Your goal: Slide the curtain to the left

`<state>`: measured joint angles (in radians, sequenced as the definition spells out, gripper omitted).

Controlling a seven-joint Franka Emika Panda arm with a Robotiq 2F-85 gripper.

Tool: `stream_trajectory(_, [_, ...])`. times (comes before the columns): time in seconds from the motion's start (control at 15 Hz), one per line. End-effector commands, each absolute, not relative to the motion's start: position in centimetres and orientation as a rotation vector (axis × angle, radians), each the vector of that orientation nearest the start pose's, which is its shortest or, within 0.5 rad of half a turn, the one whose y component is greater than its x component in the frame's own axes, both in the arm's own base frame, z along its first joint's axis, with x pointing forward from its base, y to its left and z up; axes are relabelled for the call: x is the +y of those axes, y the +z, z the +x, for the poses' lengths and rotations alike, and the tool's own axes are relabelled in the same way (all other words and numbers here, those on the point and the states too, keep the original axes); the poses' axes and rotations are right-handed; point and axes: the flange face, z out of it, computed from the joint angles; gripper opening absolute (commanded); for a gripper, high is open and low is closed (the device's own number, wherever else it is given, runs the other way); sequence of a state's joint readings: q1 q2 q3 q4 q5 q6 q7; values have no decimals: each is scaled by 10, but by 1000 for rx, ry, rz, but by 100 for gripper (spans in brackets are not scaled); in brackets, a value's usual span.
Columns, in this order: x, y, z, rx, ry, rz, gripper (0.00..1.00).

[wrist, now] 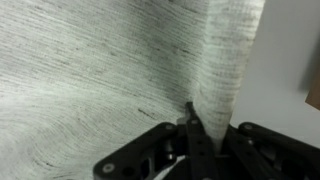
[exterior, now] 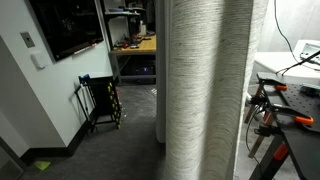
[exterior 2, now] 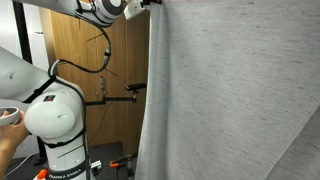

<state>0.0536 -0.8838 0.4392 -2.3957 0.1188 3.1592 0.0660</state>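
At curtain (wrist: 100,70) edge, fingers (wrist: 193,130) pinch fabric; open space beside.

The curtain (exterior: 205,90) is grey-beige with fine horizontal ribbing, the fingers (wrist: 191,130) black.

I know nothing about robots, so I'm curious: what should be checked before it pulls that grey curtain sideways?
1. Gripper shut on a fold of the curtain: ok.
2. Grip firm enough to drag it: cannot tell.
3. Arm reaches the curtain's side edge: ok.
4. Rail overhead free: cannot tell, out of view.
5. Rack stands apart from the curtain: ok.
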Motion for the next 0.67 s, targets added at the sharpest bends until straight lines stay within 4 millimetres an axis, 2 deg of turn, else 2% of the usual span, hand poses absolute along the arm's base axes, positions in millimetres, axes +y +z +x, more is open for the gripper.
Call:
stream_trajectory(0.0, [284,714,228,-682,-2036,-2142,1])
stream_trajectory(0.27, [290,714,228,-720,-2077,-2150,1])
stream_trajectory(0.47, [337,672,215,-895,-1960,-2228,1])
stream_trajectory(0.6, [346,671,211,-935,-1981,-2219,1])
